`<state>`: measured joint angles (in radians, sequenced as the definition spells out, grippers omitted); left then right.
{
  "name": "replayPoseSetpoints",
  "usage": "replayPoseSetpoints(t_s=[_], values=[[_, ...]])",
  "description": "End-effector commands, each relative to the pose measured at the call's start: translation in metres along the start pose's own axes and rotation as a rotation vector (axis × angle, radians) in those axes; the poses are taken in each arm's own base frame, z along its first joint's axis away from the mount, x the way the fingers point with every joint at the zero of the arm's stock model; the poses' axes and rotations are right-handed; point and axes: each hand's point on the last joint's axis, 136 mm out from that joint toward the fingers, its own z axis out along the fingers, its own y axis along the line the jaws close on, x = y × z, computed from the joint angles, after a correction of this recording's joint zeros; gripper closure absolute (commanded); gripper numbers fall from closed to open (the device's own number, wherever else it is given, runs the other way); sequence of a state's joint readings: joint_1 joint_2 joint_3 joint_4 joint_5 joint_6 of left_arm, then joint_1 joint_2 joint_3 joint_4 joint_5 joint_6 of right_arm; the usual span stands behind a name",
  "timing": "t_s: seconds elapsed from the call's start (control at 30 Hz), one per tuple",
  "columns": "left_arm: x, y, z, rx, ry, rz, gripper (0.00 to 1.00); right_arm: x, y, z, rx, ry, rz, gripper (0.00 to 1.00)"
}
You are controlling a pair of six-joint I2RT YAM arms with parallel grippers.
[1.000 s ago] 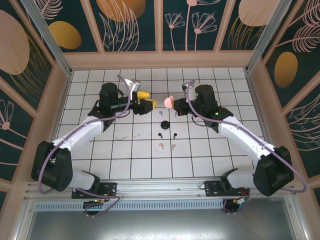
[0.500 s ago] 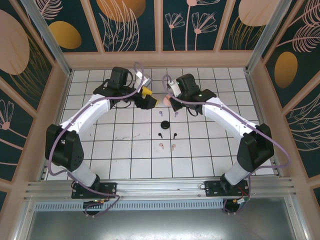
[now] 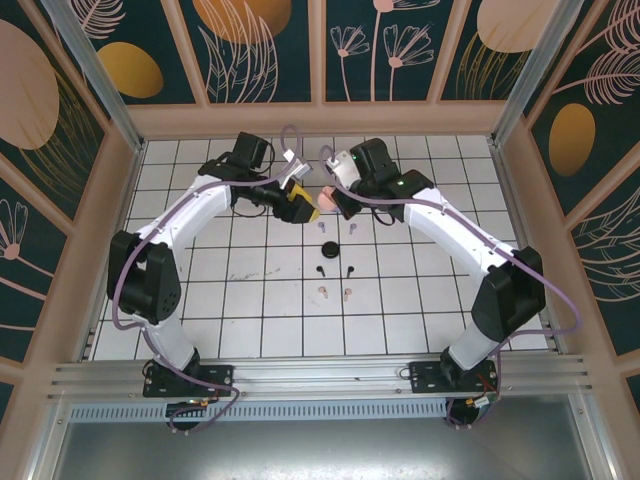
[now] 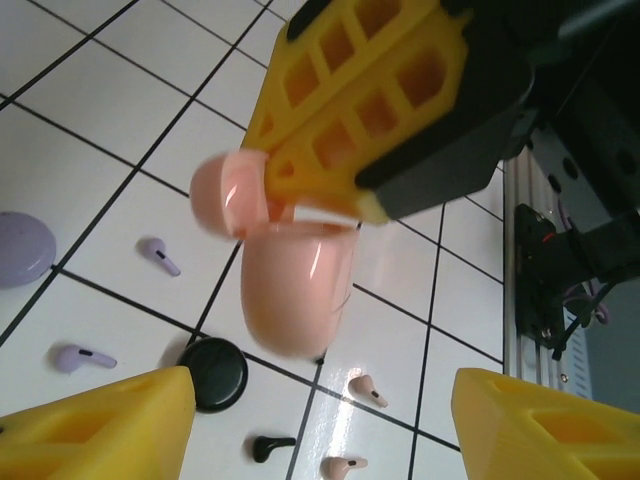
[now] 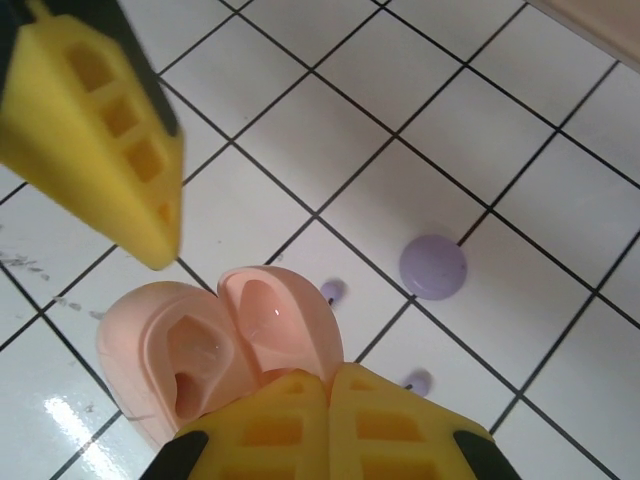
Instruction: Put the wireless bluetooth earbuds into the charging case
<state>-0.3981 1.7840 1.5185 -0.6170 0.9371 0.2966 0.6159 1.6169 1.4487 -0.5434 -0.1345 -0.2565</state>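
Right claw [image 5: 328, 392] pinching the open pink charging case [image 5: 215, 340] above the counter [image 3: 420, 300], left claw [image 4: 320, 400] parted, empty, facing it

Top camera: fixed high behind the arm bases [image 3: 190, 378], looking down and forward over the whole tiled table [image 3: 400, 320], from well back.
Left wrist camera: close in, facing the open pink charging case [image 4: 298, 300] from the side, tiles beyond.
Right wrist camera: very close above that case, facing down at the tiles.
Shared: all three catch the case; both wrist cameras also catch the lilac disc [image 4: 20, 245].
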Motion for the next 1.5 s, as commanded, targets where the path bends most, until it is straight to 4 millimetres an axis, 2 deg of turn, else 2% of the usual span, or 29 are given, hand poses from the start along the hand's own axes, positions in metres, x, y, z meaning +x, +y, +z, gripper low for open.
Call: replayPoseSetpoints(t_s=[0.0,0.23,0.63,1.03,1.37,1.4,1.47], values=[[-0.006,-0.011,-0.002,0.067,-0.002,0.025,0.32,-0.014,0.014,-0.012,-0.05,-0.037,-0.033,1.0],[-0.01,-0.013,-0.001,0.099,-0.001,0.021,0.33,-0.017,0.024,-0.016,-0.075,-0.049,-0.041,1.0],[-0.01,-0.017,0.0,0.138,0.01,0.018,0.44,-0.025,0.034,-0.018,-0.097,-0.073,-0.05,1.0],[-0.012,-0.021,0.0,0.167,-0.003,0.025,0.67,-0.029,0.033,-0.02,-0.097,-0.084,-0.051,1.0],[-0.012,-0.022,0.001,0.183,-0.012,0.027,0.91,-0.034,0.032,-0.022,-0.089,-0.106,-0.041,1.0],[-0.013,-0.022,0.001,0.181,-0.015,0.029,0.94,-0.035,0.031,-0.023,-0.081,-0.111,-0.036,0.96],[-0.013,-0.021,0.001,0.172,-0.026,0.032,0.97,-0.038,0.026,-0.029,-0.056,-0.128,-0.022,0.73]])
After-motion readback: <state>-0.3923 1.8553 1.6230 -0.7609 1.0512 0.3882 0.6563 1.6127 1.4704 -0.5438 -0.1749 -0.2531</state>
